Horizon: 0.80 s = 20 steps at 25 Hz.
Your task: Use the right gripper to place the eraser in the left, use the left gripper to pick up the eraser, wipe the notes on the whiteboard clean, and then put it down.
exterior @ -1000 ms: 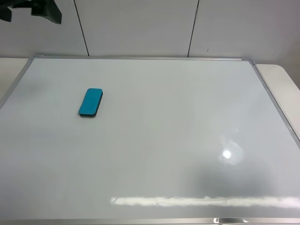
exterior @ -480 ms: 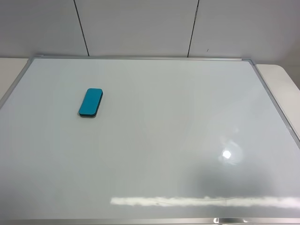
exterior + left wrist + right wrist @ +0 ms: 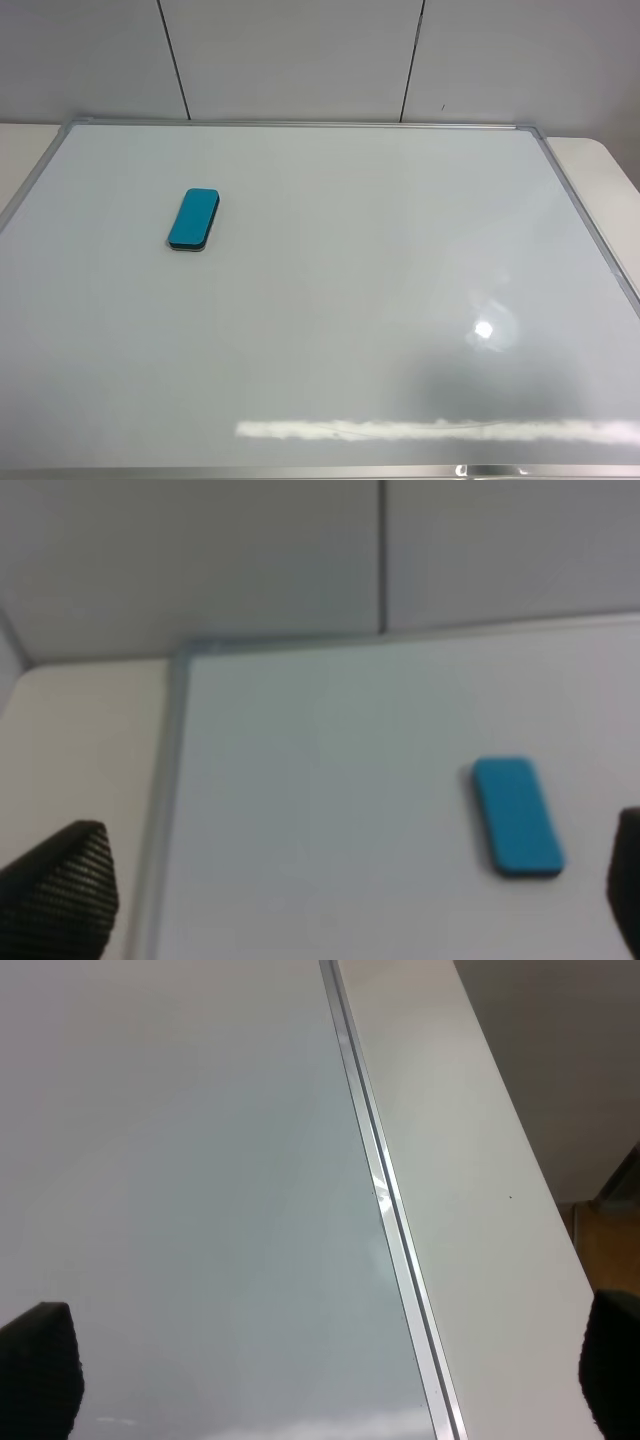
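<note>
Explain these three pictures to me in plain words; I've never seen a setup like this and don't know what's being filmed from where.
This is a two-armed robot working over a whiteboard. The wide picture comes from a camera mounted high above; neither arm shows in it. A small blue eraser lies flat on the left part of the board, touched by nothing. No red marks are visible on the board.

The other two pictures come from cameras on the arms' wrists. The left wrist view looks down at the same eraser near the board's metal frame; the dark shapes at both edges are the fingertips of the left gripper, spread wide with nothing between them. The right wrist view shows the board's other edge, and the right gripper, equally open and empty.
</note>
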Tool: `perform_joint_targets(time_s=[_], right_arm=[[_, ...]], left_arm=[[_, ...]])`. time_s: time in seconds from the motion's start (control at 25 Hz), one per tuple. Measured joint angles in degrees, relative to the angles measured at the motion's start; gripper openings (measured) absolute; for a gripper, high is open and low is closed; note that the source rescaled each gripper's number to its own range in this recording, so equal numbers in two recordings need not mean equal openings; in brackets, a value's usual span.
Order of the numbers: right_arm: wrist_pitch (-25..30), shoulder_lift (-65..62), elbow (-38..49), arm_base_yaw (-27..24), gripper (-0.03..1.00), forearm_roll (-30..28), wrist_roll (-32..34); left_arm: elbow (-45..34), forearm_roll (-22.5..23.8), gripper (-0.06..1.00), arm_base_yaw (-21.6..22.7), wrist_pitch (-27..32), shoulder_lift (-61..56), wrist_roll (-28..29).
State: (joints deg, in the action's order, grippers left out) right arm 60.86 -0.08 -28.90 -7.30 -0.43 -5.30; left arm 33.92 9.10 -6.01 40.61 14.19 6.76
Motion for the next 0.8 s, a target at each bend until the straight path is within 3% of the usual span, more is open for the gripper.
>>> perform_joint_targets(time_s=[0.32, 0.48, 0.8], right_arm=[[0.0, 0.0, 0.0, 0.0, 1.0, 0.0, 0.0], [0.0, 0.0, 0.0, 0.0, 1.0, 0.0, 0.0], [0.0, 0.0, 0.0, 0.0, 1.0, 0.0, 0.0]], left_arm=[[-1.0, -4.9, 1.0, 10.9, 6.9, -8.4, -0.4], [-3.2, -7.4, 1.0, 12.4, 11.8, -13.5, -0.5], [-3.7, -7.7, 1.0, 12.5, 12.3, -14.4, -0.7]])
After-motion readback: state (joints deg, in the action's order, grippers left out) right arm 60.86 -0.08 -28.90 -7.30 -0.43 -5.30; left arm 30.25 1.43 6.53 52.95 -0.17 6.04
